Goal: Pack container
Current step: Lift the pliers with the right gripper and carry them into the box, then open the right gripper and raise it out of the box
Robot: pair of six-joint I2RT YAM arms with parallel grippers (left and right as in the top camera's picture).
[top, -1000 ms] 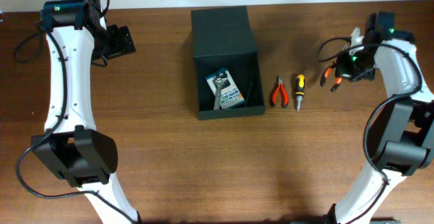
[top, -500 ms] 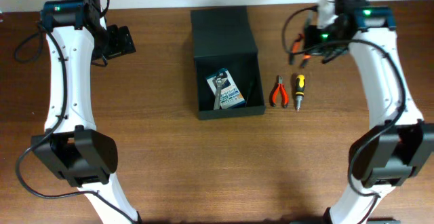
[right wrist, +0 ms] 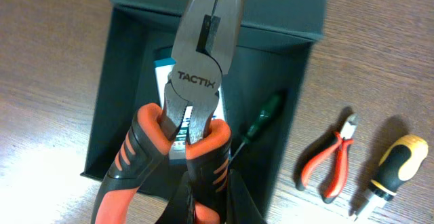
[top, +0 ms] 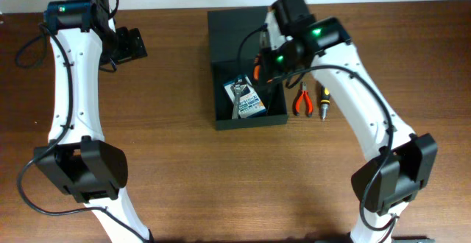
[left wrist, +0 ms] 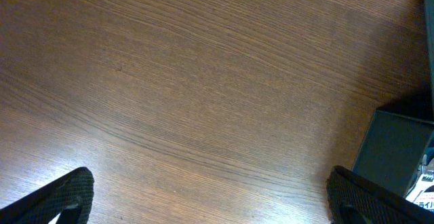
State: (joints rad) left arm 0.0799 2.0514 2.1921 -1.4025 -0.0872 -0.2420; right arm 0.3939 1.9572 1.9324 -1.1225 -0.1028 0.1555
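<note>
The container (top: 239, 33) is a dark green-black box, flap lid folded back, at the table's middle. My right gripper (top: 269, 60) hangs above its right side, shut on one handle of large orange-and-black pliers (right wrist: 196, 81). Their steel nose points over the box (right wrist: 112, 108) toward the lid. Inside lie a blue-and-white card pack (top: 244, 98) and a green-handled screwdriver (right wrist: 261, 119). My left gripper (top: 131, 44) is open over bare wood at the far left, with nothing between its fingers (left wrist: 64, 197).
Small red pliers (top: 302, 99) and a yellow-and-black stubby screwdriver (top: 324, 99) lie side by side on the wood just right of the box. In the left wrist view a corner of the container (left wrist: 397, 149) shows at the right edge.
My right arm has swung left from the table's right side to above the container, carrying the large pliers. The left arm has not moved.
</note>
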